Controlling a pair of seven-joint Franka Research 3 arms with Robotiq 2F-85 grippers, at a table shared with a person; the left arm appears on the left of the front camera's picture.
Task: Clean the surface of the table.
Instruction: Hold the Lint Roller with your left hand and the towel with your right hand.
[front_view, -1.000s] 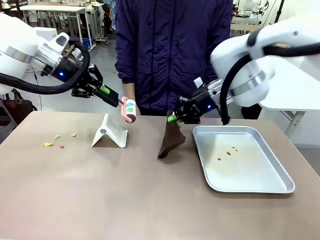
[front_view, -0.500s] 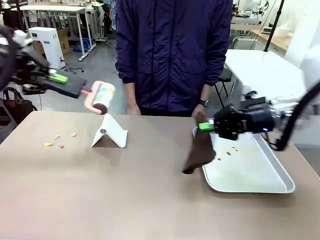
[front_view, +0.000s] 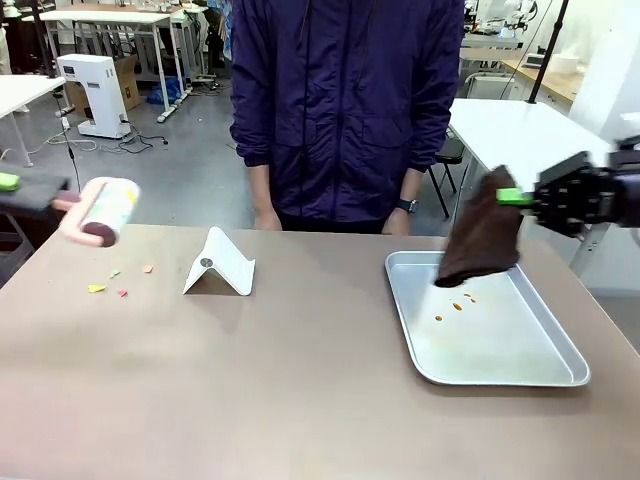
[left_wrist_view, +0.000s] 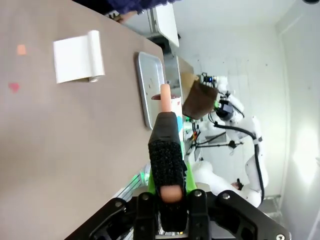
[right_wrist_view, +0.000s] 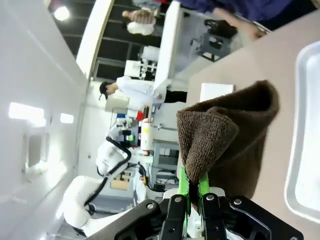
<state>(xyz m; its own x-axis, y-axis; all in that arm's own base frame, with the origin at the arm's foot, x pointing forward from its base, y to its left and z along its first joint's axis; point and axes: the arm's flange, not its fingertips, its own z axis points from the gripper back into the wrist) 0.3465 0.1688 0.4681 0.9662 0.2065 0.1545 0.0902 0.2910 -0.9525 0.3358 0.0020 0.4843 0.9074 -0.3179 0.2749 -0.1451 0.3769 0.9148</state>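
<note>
Brown-taupe table (front_view: 300, 400): it spans the front view ahead of me, the widest surface here, with its matte top bare in the near half.
Left gripper (front_view: 8, 183): I have it at the far left edge of the front view, raised above the table's left end. In the left wrist view (left_wrist_view: 168, 186) its fingers are clenched on the pink handle of a lint roller.
Lint roller (front_view: 100, 210): it is held in the air, tilted, with its pink-ended roll above the table's far left corner and clear of the top.
Right gripper (front_view: 512, 197): it is raised at the right, above the far right of the tray. In the right wrist view (right_wrist_view: 192, 192) I see the green pads pinching a fold of brown cloth.
Brown cloth (front_view: 482, 240): it hangs from that grip over the tray's far end. I cannot tell whether its lower tip touches the metal.
Metal tray (front_view: 560, 375): it lies flat on the table's right half.
Crumbs (front_view: 458, 305): a few orange-brown bits lie in the tray's far part, just below the cloth.
Paper scraps (front_view: 97, 288): yellow, green and pinkish bits lie on the table's left side, below the roller.
White stand (front_view: 220, 265): a folded piece stands tent-like between the scraps and the tray, toward the far edge.
Person (front_view: 345, 100): a person in a dark blue jacket stands at the far edge.
</note>
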